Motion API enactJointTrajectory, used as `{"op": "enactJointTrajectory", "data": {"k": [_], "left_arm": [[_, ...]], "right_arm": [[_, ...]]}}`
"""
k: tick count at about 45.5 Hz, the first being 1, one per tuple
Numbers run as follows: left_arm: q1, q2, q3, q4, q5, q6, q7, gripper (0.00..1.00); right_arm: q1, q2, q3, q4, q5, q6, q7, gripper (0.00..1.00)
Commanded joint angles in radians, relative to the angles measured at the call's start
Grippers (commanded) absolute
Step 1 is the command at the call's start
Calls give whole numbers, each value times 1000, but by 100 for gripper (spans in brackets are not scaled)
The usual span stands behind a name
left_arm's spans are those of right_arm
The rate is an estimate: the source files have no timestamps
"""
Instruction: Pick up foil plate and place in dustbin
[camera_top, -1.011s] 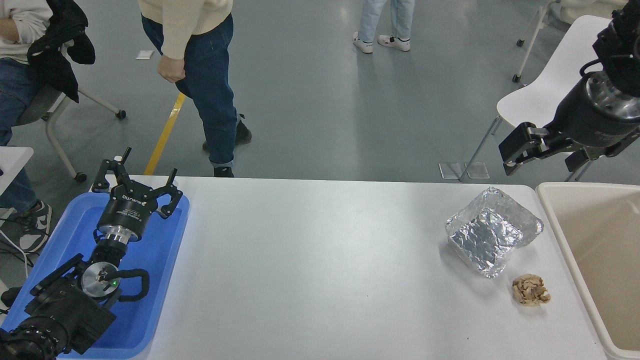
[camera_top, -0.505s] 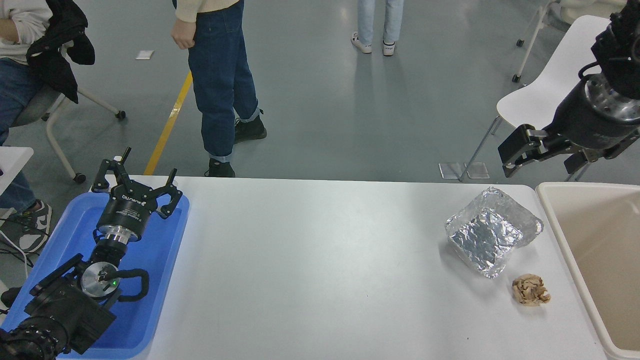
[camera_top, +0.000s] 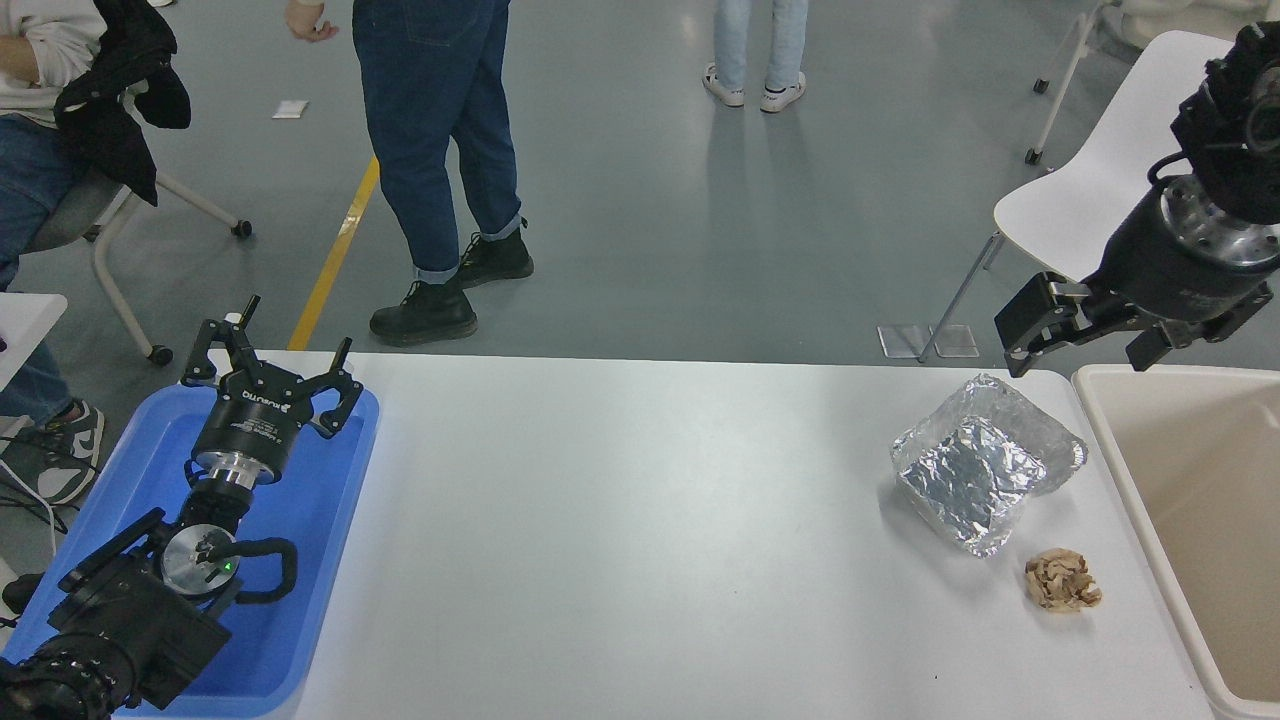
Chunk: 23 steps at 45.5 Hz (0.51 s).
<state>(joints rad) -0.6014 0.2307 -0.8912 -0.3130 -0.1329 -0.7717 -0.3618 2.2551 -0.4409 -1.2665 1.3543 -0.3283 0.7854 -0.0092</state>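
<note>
Crinkled silver foil marks the foil plate (camera_top: 985, 463), which sits on the white worktop (camera_top: 640, 540) below and slightly left of the right end effector (camera_top: 1035, 325), well apart from it and untouched. That end effector hangs in the air past the worktop's far right corner, empty; its fingers are spread wide open. Compared with half a second ago it has eased a little lower and the arm behind it has tilted slightly, while the plate has not shifted. The beige dustbin (camera_top: 1105, 440) stands just right of the plate, directly beneath the right arm's wrist. A small tan crumpled lump (camera_top: 1062, 580) lies nearer the camera than the plate, close beside it, in the same spot as before. The left end effector (camera_top: 268, 372) rests over the blue tray (camera_top: 320, 520) at the far left, fingers spread wide, unchanged. Beyond the worktop, a person in dark jeans (camera_top: 440, 140) has stepped further from the edge, both black shoes now showing on the grey floor.
</note>
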Motion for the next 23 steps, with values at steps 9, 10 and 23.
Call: {"op": "enactJointTrajectory", "data": {"k": [9,10,23], "left_arm": [[0,-1,0,0,1,0,0,100],[0,1,0,0,1,0,0,100],[0,1,0,0,-1,0,0,100]], "right_arm": [[29,-27,9,-1,2,0,0,100],[32,-33,7,-1,2,0,0,100],[9,-73,-5,-6,2,0,0,100]]}}
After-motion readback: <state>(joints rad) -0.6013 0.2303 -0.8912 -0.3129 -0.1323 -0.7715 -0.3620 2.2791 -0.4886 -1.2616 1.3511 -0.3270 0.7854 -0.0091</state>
